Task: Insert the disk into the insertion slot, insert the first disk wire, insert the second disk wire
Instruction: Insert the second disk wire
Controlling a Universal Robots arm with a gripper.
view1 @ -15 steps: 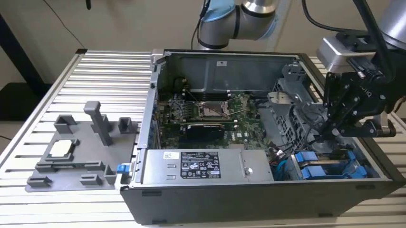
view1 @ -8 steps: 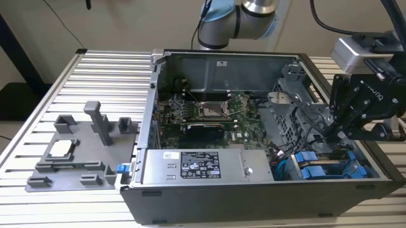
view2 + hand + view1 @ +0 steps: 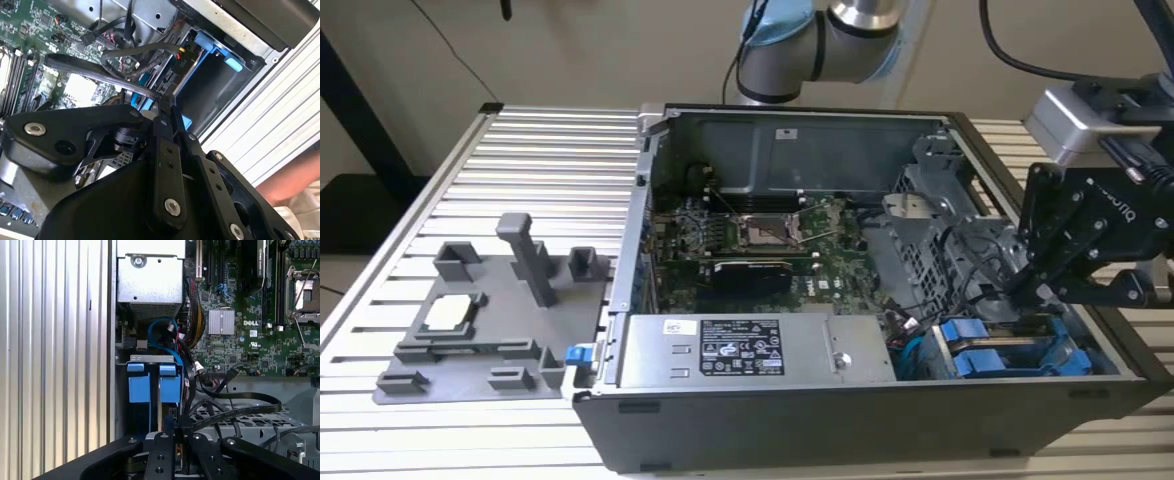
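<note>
Two blue-framed drives stand side by side in the grey drive cage (image 3: 145, 359), the insertion slot. The disk (image 3: 170, 387) is the one closest to my fingers, and its blue carrier also shows in the exterior view (image 3: 994, 358). My gripper (image 3: 172, 429) hangs just above the cage at the case's corner, on the exterior view's right (image 3: 1017, 295). Its fingers are pressed together (image 3: 164, 102) on the end of a flat black disk wire (image 3: 240, 412). That wire loops back over the motherboard (image 3: 90, 62). The connector itself is hidden between the fingers.
The silver power-supply box (image 3: 747, 350) lies beside the cage, with a blue cable (image 3: 160, 330) and bundled wires between them. The motherboard (image 3: 761, 235) covers part of the case floor. A grey fixture (image 3: 480, 320) sits on the slatted table. A person's arm (image 3: 295, 182) is near the case.
</note>
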